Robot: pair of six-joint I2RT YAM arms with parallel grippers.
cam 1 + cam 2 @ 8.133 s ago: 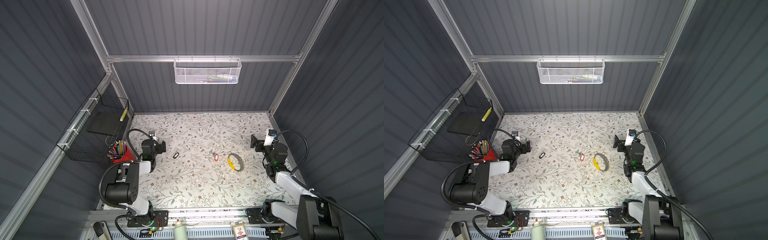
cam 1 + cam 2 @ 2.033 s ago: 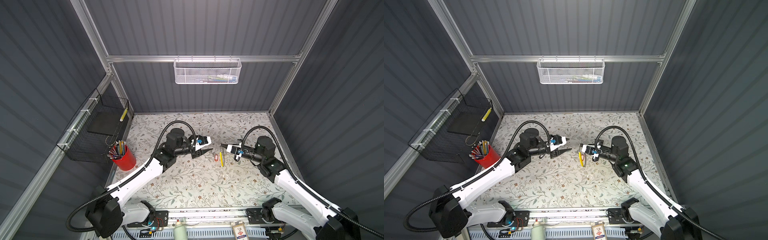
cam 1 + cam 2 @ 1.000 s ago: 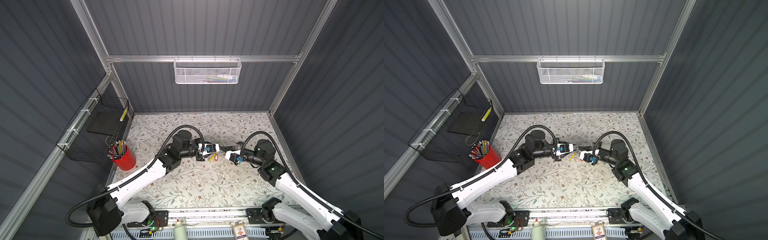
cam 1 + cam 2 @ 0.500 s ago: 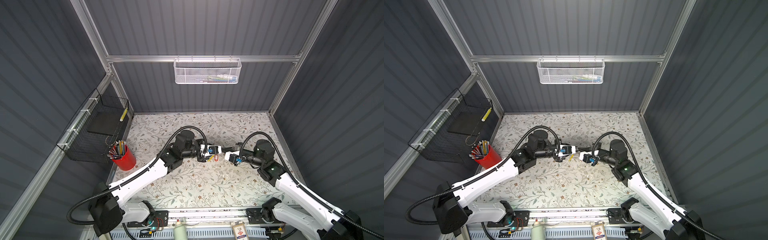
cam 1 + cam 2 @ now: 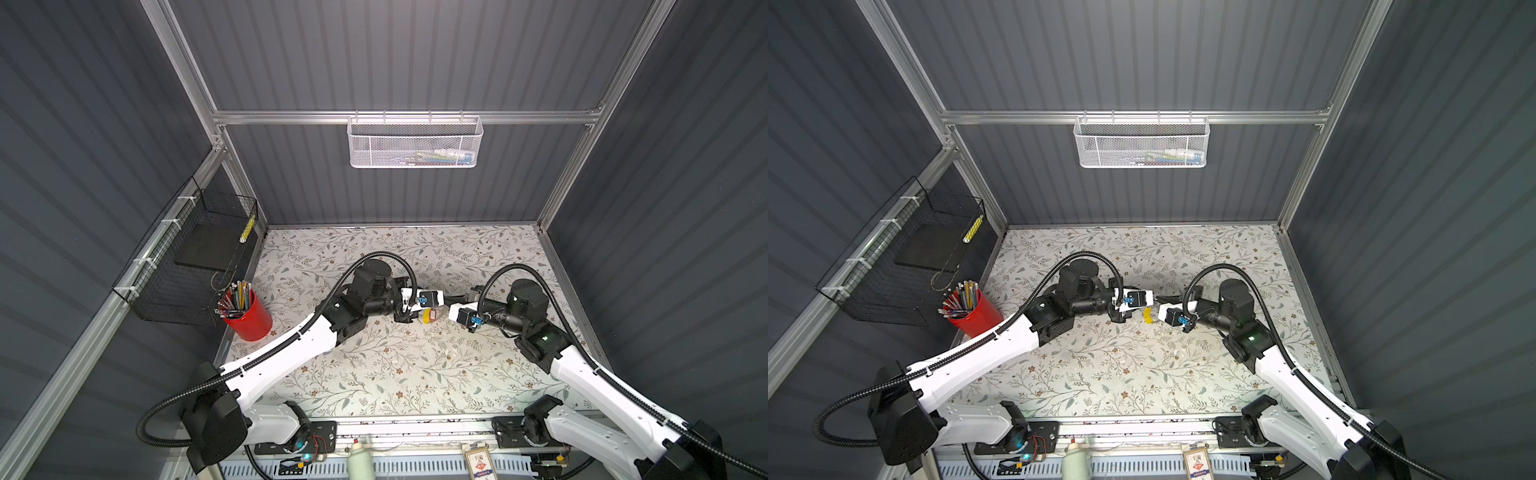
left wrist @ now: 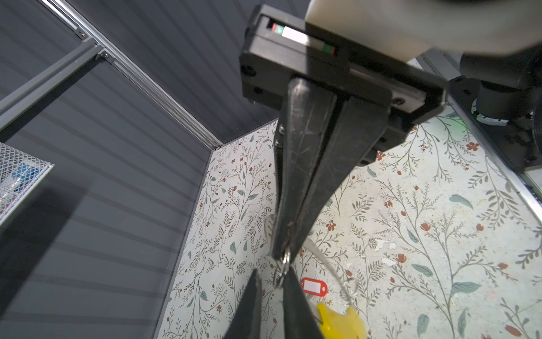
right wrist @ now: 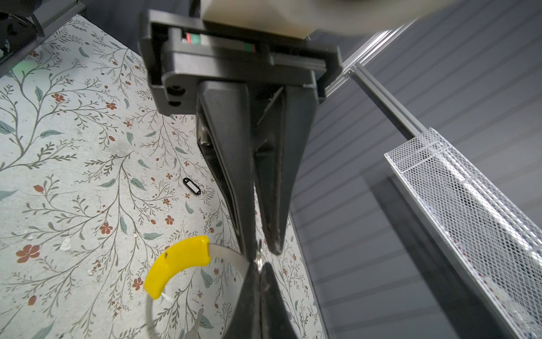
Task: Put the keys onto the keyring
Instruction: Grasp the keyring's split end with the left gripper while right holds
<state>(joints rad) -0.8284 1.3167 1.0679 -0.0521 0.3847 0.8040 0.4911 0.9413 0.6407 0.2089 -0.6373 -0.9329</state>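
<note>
Over tabletop [image 5: 395, 365] centre, hoop-steadying step: keyring [image 7: 179, 264] pinched by right gripper [image 7: 257, 271], left gripper [image 6: 272, 274] narrow-jawed, hold unclear; next, likely threading red-tagged key [image 5: 432, 316] at 7 o'clock.

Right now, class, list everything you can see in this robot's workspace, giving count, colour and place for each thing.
keyring: one, grey with yellow piece, held above the table middle
red-tagged key: one, red, on the table below the keyring
black-tagged key: one, black, on the table, apart
cup: one, red, holding pencils, table's left edge
wire basket: one, black, left wall
mesh basket: one, white, back wall
table: one, floral cover
left arm, right arm: two, white and black, meeting mid-table; right jaws shut on the keyring
</note>
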